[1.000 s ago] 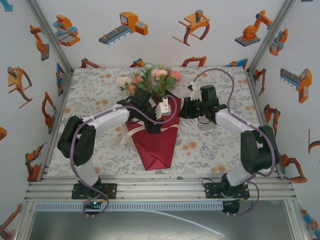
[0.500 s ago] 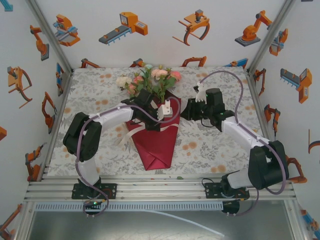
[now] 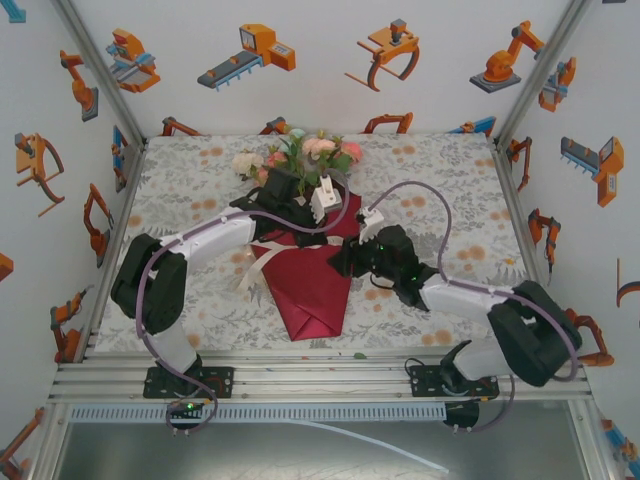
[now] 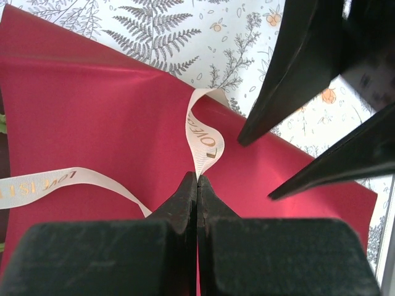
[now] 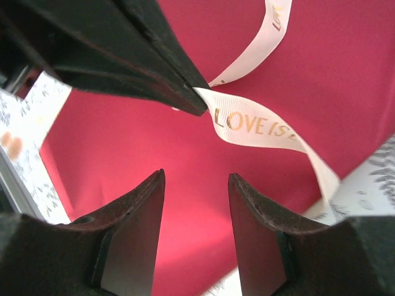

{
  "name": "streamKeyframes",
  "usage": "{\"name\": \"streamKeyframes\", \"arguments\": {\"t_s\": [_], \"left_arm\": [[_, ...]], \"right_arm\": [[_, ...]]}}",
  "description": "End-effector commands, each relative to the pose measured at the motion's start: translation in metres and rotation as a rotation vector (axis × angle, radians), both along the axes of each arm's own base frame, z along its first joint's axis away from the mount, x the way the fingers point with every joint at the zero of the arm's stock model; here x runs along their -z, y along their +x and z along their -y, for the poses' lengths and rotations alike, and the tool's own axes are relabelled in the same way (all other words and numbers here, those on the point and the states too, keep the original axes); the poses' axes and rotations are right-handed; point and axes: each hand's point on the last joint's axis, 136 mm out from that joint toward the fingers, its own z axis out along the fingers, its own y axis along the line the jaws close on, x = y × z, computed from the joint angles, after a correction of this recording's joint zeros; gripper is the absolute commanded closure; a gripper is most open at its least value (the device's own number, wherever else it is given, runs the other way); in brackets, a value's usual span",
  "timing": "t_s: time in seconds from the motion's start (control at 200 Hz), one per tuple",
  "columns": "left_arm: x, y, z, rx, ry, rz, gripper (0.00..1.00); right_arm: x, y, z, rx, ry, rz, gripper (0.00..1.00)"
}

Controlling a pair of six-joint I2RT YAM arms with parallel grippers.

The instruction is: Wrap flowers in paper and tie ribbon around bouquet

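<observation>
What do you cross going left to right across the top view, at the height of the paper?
left arm's elbow → ribbon → paper → right arm's elbow

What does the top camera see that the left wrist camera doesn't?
Top view: the flowers and the robot pictures on the walls. Left wrist view: gold letters on the ribbon, which is pinched in the shut left gripper. Both: the red paper and the tablecloth.
</observation>
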Motion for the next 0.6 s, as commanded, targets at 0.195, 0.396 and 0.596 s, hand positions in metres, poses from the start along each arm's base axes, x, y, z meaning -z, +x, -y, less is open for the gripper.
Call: {"name": "streamKeyframes", "arguments": {"t_s": [0.195,0.396,0.596], "left_arm": [[-0.011,0.031,0.000,-0.183,-0.040,-0.020,0.98],[-0.012,0.038,0.000,-0.245,-0.068,-0.043,0.96],[-0.016,0.042,-0.001,-0.290,-0.082,-0.071,0.93]], "right_arm": [[0.003,0.045,-0.005,0.387,0.438,-0.232,0.54],[0.012,0.051,-0.003,0.465,0.465,-0.262,0.52],[0.021,0.060,-0.012,0.482,0.492,-0.303,0.52]]}}
